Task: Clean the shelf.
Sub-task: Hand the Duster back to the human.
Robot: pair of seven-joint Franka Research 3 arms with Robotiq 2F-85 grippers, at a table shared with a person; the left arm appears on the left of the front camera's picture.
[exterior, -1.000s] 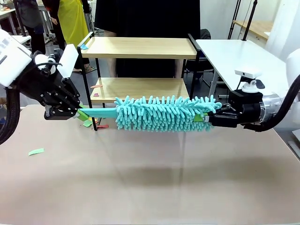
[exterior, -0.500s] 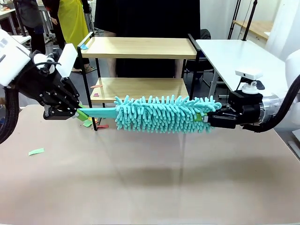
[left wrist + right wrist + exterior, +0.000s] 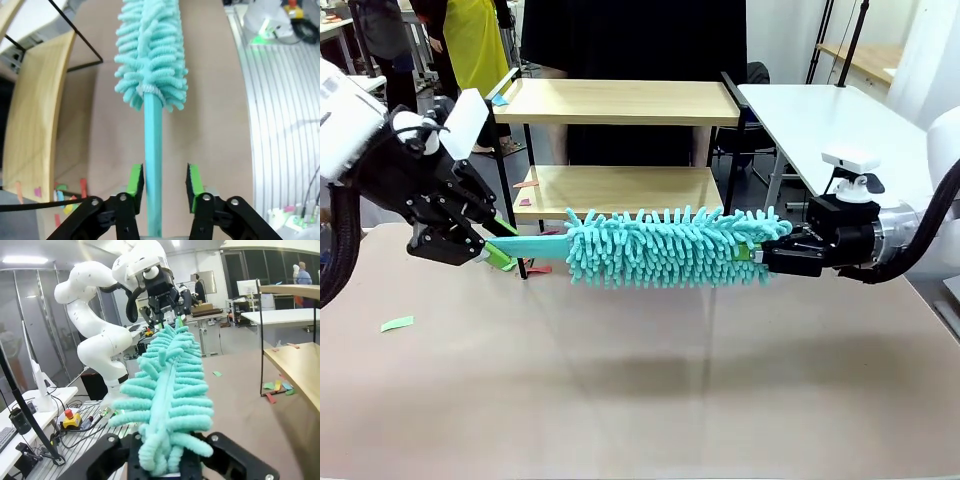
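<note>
The shelf (image 3: pixel 620 102) stands at the table's far edge, two light wooden boards in a black frame; its lower board (image 3: pixel 35 115) also shows in the left wrist view. A teal fluffy duster (image 3: pixel 665 245) hangs level in front of the lower board. My right gripper (image 3: pixel 765 253) is shut on the duster's fluffy end (image 3: pixel 167 405). My left gripper (image 3: pixel 488 250) stands open around the teal handle (image 3: pixel 153 150). The handle lies close to one green pad (image 3: pixel 135 179), with a gap on the other side.
Small coloured paper scraps lie on the lower board's left end (image 3: pixel 527 186), at the shelf's foot (image 3: pixel 515 263) and on the table at left (image 3: pixel 397 323). A white table (image 3: pixel 830 120) adjoins at the right. A person in black (image 3: pixel 630 40) stands behind the shelf.
My left gripper has opened off the duster handle and tilted a little. The right gripper keeps hold of the duster, which has barely moved.
</note>
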